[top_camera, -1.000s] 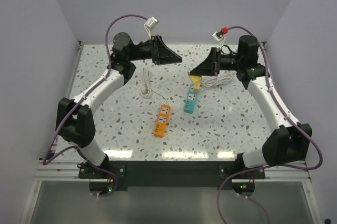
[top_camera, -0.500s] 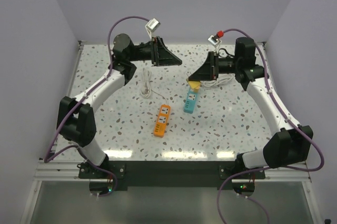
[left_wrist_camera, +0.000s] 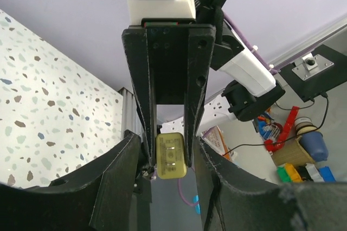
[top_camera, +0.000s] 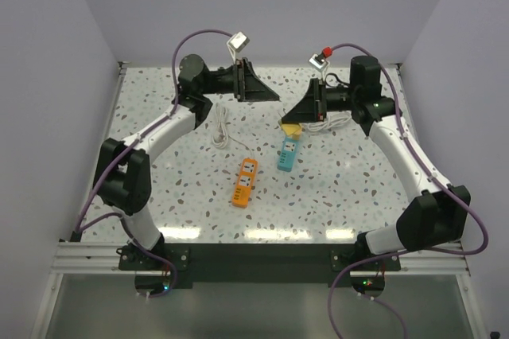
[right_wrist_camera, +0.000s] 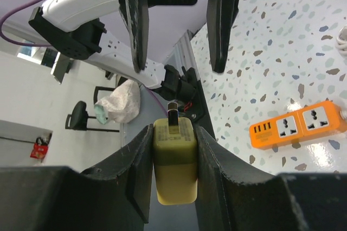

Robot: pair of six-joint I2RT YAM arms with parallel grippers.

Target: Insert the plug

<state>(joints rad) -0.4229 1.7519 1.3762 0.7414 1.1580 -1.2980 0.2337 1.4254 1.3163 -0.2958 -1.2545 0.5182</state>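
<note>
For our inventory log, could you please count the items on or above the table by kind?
Power strips: 2 (orange strip, blue strip)
White cable coils: 2 (left coil, right coil)
Yellow plugs: 2
Total: 6

My two arms reach to the far side of the work area, elbows bent and wrists turned inward, so that the grippers face each other, near but apart. My left gripper [top_camera: 269, 93] is level, jaws parted and holding nothing. My right gripper [top_camera: 291, 115] tilts downward, jaws clamped on the plug [right_wrist_camera: 174, 174], with my fingers [right_wrist_camera: 133, 187] pressing on its two sides.
</note>
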